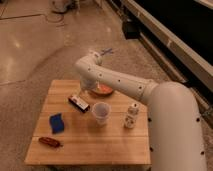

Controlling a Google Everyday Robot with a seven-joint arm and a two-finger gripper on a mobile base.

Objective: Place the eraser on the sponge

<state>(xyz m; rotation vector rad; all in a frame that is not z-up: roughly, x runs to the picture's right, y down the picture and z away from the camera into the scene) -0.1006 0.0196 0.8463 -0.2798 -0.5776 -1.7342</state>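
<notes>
The white arm (pixel 125 82) reaches in from the right and bends down over the far half of the wooden desk (pixel 115 145). Its claw (pixel 83 93) hangs well above the desk, directly over the far end of the eraser (pixel 79 102). It is well clear of the block, and I cannot tell whether the claw is wide or narrow.

The eraser, black with a white face, lies flat on the desk below the claw, on its near side. The blue sponge (pixel 56 123) sits well apart from the claw, nearer the camera and to the left, with bare wood between it and the eraser.

Just right of the claw is an orange dish (pixel 103 91). A translucent cup (pixel 100 112) stands near the claw, on its near right side. Farther right stands a small white upright object (pixel 131 116). A red-brown elongated object (pixel 50 142) lies by the near left edge, farthest from the claw.
</notes>
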